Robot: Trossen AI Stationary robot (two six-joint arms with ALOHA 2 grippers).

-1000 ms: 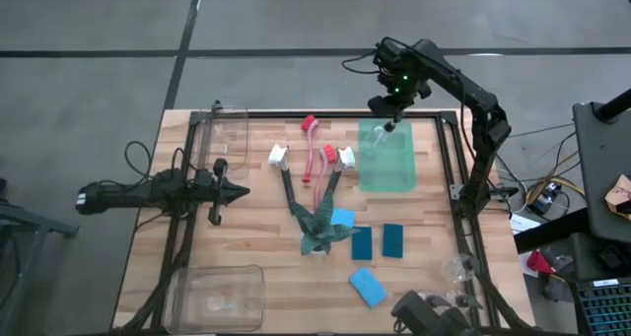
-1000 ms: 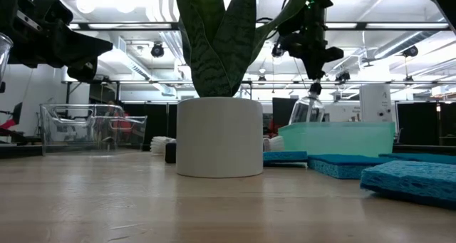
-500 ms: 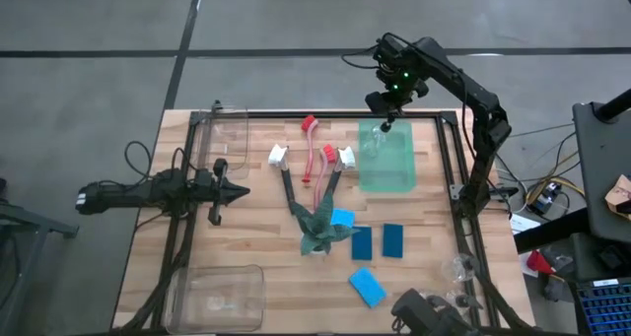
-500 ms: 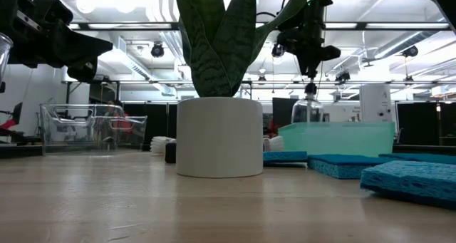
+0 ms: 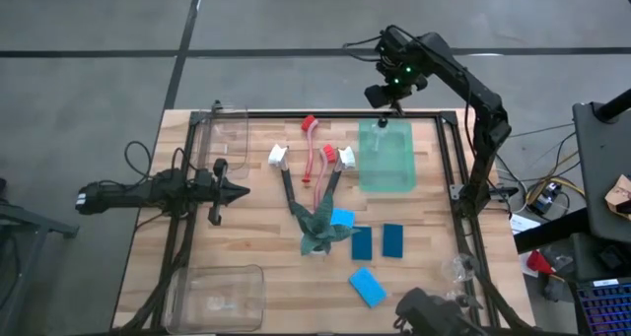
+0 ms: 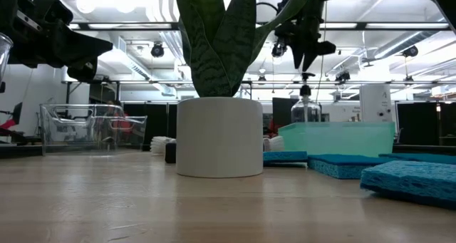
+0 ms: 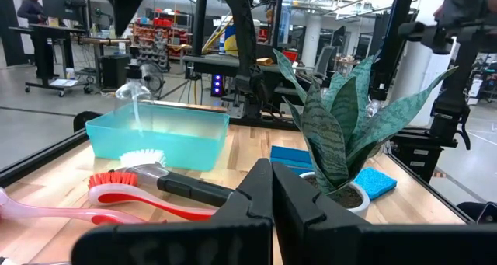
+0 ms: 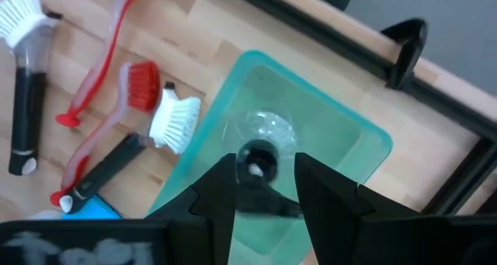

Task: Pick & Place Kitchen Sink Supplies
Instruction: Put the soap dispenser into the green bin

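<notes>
Wooden slats make up the bench point(image 5: 256, 228), framed in black rail, with grey floor all round. At its far right corner sits a teal bin point(image 5: 386, 168), and a small clear bottle point(image 6: 305, 109) with a black cap stands upright inside it, at the far end. The right gripper point(image 5: 392, 92) hangs directly above that cap with its fingers apart, clear of the bottle. The left gripper point(image 5: 229, 190) waits over the left side of the bench, fingers pressed together on nothing.

More supplies lie out on the boards: four brushes point(image 5: 314, 159) fanned out just left of the bin, four blue sponges point(image 5: 378, 241) toward the near right, and a potted plant point(image 5: 317, 228) between them.

My worry is the bottle: it is tall and light, so a finger catching the cap on the way off could tip it. The brushes overlap, so gripping one may drag its neighbour. The plant's leaves overhang the closest sponge and could snag an arm.
</notes>
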